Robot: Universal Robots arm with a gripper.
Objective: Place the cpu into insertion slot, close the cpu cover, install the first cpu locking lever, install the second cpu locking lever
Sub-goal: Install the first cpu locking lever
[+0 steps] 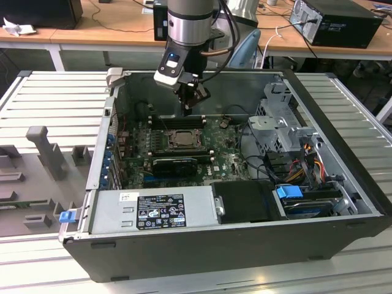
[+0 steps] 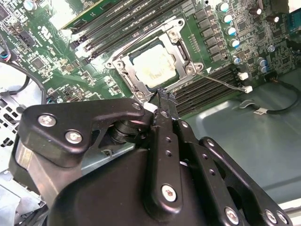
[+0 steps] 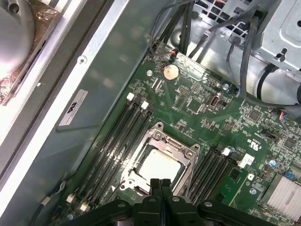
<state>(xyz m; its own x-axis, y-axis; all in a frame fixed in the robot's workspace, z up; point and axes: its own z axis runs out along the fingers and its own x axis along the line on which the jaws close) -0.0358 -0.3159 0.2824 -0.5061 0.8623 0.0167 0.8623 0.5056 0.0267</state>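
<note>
While the Universal Robots arm (image 1: 190, 24) reaches down from above, an open tower computer case (image 1: 245, 245) lies on its side on a ribbed aluminium table (image 1: 49, 92), with wooden desks (image 1: 92, 30) behind it carrying dark boxes and cables. Along the case's near wall sits a grey power supply (image 1: 122, 211) bearing a black printed label (image 1: 160, 211) whose text is too small to make out. A white sticker (image 3: 73, 107) with dark print is fixed to the inner case wall in the first wrist view.

A green motherboard (image 1: 226, 153) covers the case floor. Black memory slots (image 3: 117, 136) flank the insertion slot (image 1: 168, 142) on two sides.

The gripper (image 1: 195, 101) hangs over the board at the far edge of the socket, its black fingers pressed together with nothing between them, as both wrist views show (image 2: 162, 94) (image 3: 160, 182). The tips do not touch the socket.

The cpu cover (image 3: 186, 157) lies flat over the socket, framing it in silvery metal (image 2: 127, 70). A thin metal rod (image 2: 221, 81) runs out from one socket corner across the neighbouring memory slots.

The cpu (image 3: 160, 167) rests flat inside the insertion slot, pale metal face up (image 2: 153, 66), its edges parallel to the frame; being square, it has no long axis. A coin battery (image 3: 170, 71) sits further along the board.
</note>
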